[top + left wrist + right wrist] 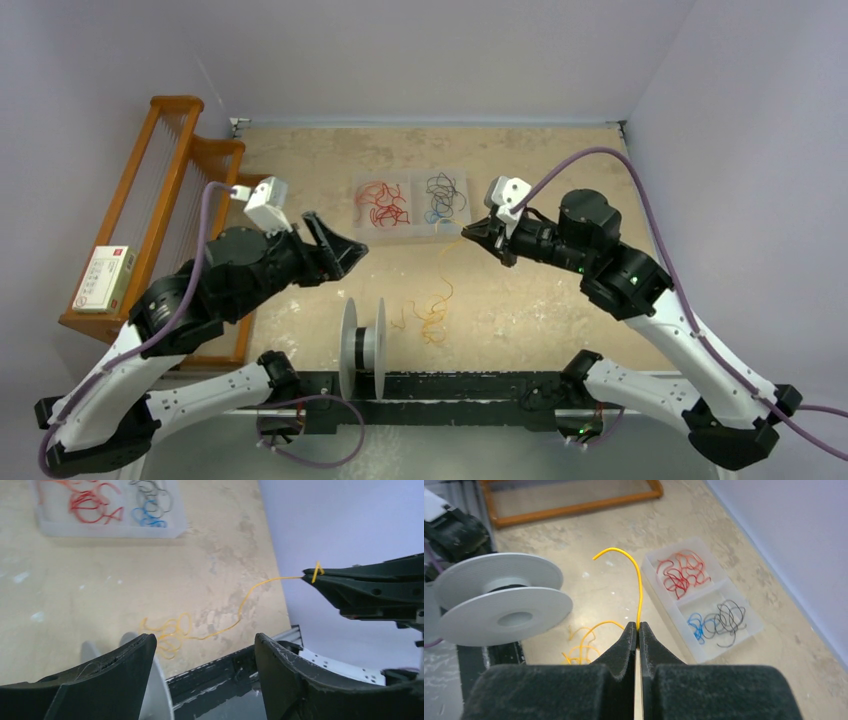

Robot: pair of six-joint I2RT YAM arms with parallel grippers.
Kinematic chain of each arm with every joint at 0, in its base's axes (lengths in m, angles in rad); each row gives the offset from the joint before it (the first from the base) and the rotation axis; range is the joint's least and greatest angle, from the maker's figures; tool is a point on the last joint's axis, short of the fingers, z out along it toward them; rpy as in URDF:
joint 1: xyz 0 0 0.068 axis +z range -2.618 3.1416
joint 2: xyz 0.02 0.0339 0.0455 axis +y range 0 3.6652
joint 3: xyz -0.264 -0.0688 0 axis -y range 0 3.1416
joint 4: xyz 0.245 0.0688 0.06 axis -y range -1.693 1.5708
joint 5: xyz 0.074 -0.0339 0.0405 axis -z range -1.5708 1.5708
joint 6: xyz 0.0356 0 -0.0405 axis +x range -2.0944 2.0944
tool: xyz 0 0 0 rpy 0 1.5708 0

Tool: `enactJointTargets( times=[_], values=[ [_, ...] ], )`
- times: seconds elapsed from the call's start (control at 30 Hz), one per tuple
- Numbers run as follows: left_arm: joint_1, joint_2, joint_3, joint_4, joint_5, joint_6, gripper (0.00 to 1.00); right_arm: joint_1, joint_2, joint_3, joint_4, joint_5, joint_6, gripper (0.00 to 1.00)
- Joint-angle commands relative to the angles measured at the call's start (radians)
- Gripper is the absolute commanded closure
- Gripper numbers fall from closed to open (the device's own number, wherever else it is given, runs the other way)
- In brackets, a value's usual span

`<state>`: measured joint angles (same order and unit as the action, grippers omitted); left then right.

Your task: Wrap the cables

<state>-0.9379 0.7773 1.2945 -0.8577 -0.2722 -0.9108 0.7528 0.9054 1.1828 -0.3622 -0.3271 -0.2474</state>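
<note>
A beige, mottled worktop (560, 160) sits between pale walls. At left, the left tool (350, 250) hangs above the surface with its jaws spread wide, holding nothing. Below it a white spool (362, 348) stands on edge at the near rail. Just right of the spool lie the cables (432, 318), thread-thin yellow-orange strands in loose curls. One strand (250, 592) rises from that heap to the right tool (638, 627), whose tips are pinched tight on it, its free end arching over.
</note>
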Motion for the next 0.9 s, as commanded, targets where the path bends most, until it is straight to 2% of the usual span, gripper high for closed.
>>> enactJointTargets(
  times=[0.0, 0.13, 0.37, 0.67, 0.87],
  values=[
    [0.002, -0.042, 0.028, -0.286, -0.189, -0.118, 0.27, 0.015, 0.040, 0.035, -0.013, 0.094, -0.009, 1.00],
    [0.002, -0.031, 0.025, -0.436, -0.155, -0.169, 0.24, 0.033, 0.074, 0.039, 0.002, 0.095, -0.013, 1.00],
    [0.002, 0.025, -0.036, -0.563, -0.078, -0.177, 0.23, 0.042, 0.078, 0.015, 0.046, 0.082, -0.010, 1.00],
    [0.002, 0.036, -0.211, -0.429, 0.070, -0.173, 0.27, 0.042, 0.051, -0.028, 0.064, 0.097, -0.011, 1.00],
    [0.001, 0.100, -0.237, -0.391, 0.107, -0.129, 0.36, 0.043, 0.039, -0.043, 0.074, 0.097, -0.012, 1.00]
  ],
)
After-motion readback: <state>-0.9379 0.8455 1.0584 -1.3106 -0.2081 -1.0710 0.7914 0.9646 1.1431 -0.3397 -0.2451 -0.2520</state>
